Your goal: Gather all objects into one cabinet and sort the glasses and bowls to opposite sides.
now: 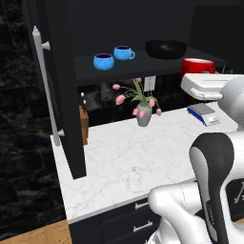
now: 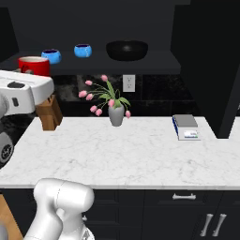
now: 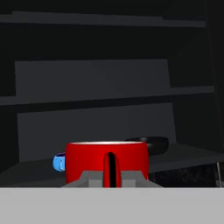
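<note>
The robot's gripper (image 3: pixel 111 180), pinching the red mug (image 3: pixel 107 162), should carry it level to the cabinet shelf (image 1: pixel 143 66), setting down beside the blue mug (image 1: pixel 124 52), away from the black bowl (image 1: pixel 165 48).

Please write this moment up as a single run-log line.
end effector: shut on glossy red mug, at shelf height | black cabinet shelf: two bright blue cups, wide black bowl

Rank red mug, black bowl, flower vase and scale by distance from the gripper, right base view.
1. red mug, at the gripper, shelf's left end.
2. flower vase, on counter below.
3. black bowl, shelf's right part; close to vase, uncertain.
4. scale, counter right.
</note>
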